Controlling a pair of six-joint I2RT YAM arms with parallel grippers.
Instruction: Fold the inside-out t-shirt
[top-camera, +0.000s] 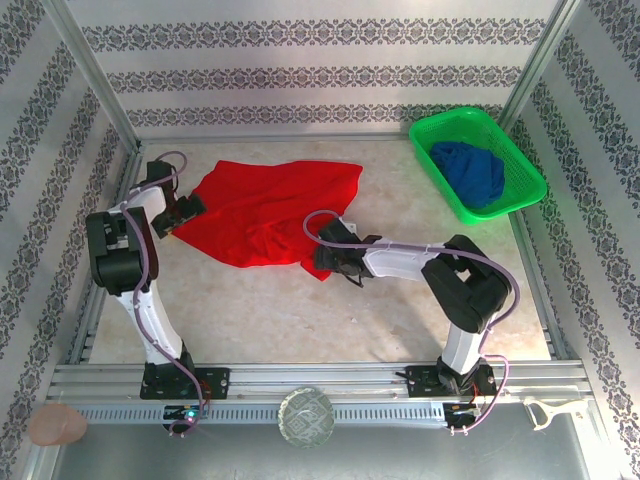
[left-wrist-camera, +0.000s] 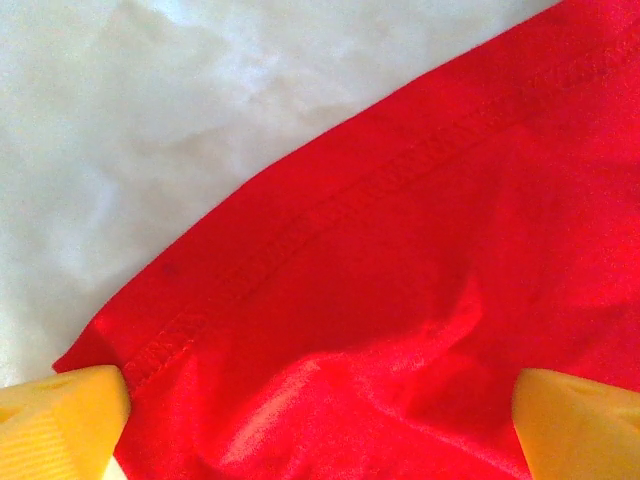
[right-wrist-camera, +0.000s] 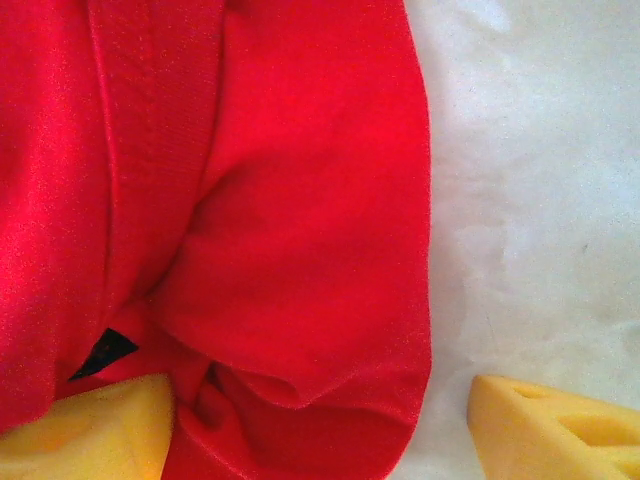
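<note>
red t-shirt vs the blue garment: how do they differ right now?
Colour: the red t-shirt is bright red, the blue garment dark blue.
Pose: the red t-shirt lies spread on the table; the blue garment is bunched in the green basket.
Grippers: left gripper and right gripper are at the red t-shirt, none at the blue garment.
Both are soft cloth.

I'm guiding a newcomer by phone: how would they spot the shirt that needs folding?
Start at the pale table. On its far left half lies the t-shirt, spread out and wrinkled. It is bright red and loose on the tabletop, unlike the dark blue garment bundled in the green basket at far right.
</note>
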